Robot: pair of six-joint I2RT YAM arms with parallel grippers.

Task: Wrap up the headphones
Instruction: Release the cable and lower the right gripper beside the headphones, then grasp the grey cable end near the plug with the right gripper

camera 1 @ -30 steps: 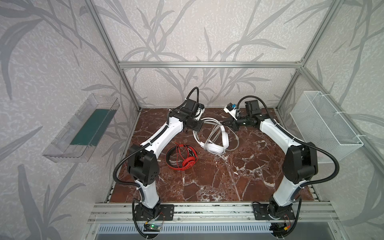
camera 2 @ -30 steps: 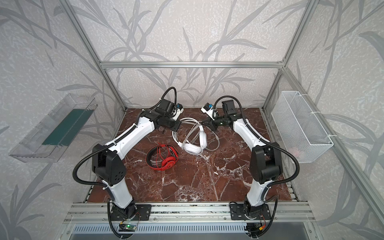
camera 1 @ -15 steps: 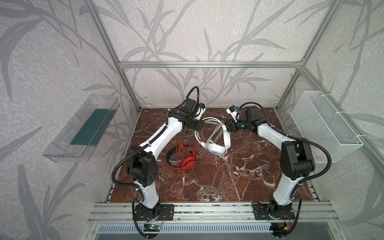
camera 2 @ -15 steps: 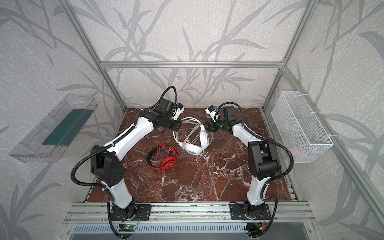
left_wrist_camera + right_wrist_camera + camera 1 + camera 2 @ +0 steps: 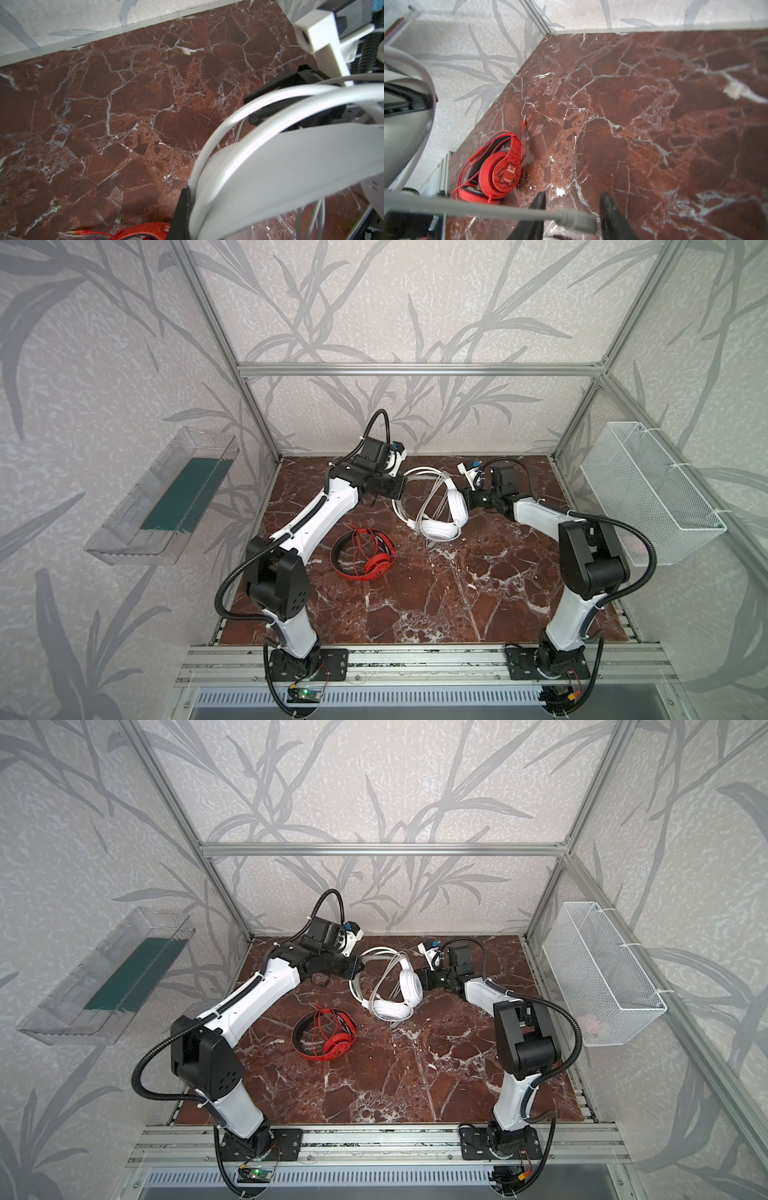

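Observation:
The white headphones [image 5: 441, 530] [image 5: 390, 1009] hang in the air above the marble table, with white cable loops [image 5: 430, 499] draped across the headband. My left gripper [image 5: 400, 488] [image 5: 193, 207] is shut on the white headband [image 5: 291, 166]; only one black finger [image 5: 182, 209] shows. My right gripper [image 5: 468, 497] [image 5: 573, 194] is open beside the upper ear cup [image 5: 457, 506]. The cable's thick grey end [image 5: 575, 218] lies loose between its jaws. The red headphones [image 5: 368, 558] [image 5: 326, 1038] [image 5: 500, 170] lie in front, with thin red cable on them.
A clear plastic tray [image 5: 166, 497] with a green bottom hangs on the left wall. A white wire basket [image 5: 648, 489] hangs on the right wall. Aluminium frame posts stand at the back corners. Bare marble [image 5: 436, 593] lies in front of both headphones.
My right gripper has gone from shut to open, letting go of the cable, and has moved in toward the white ear cup. The loose loop right of the headphones is drawn in.

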